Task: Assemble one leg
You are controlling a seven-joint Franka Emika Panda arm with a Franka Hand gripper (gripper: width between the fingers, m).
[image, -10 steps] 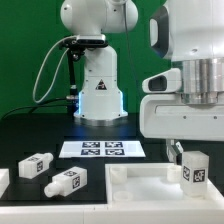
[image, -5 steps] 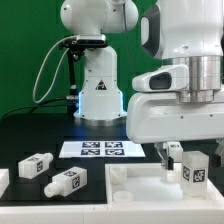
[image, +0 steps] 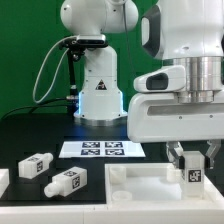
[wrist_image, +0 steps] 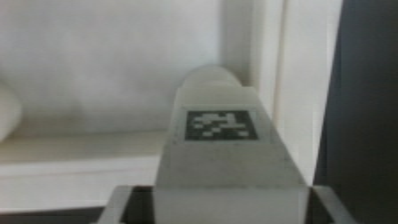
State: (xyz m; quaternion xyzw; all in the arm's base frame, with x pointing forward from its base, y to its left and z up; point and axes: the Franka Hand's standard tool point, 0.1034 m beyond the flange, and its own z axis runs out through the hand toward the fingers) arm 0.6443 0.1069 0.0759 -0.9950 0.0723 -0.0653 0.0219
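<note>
My gripper (image: pixel 193 160) is closing on a white leg (image: pixel 194 172) with a black-and-white tag, which stands upright over the right part of the large flat white square part (image: pixel 135 185). In the wrist view the leg (wrist_image: pixel 221 150) rises between my jaws, tag facing the camera, with the white part's raised edge (wrist_image: pixel 263 50) behind it. Two more legs lie on the black table at the exterior view's left: one (image: pixel 36 165) and another (image: pixel 64 181), each with tags.
The marker board (image: pixel 103 150) lies flat behind the square part. A second robot base (image: pixel 98 90) with cables stands at the back. A small white piece (image: pixel 3 180) shows at the exterior view's left edge.
My gripper has closed in on the leg, which already stood upright over the square part. The other legs have not moved.
</note>
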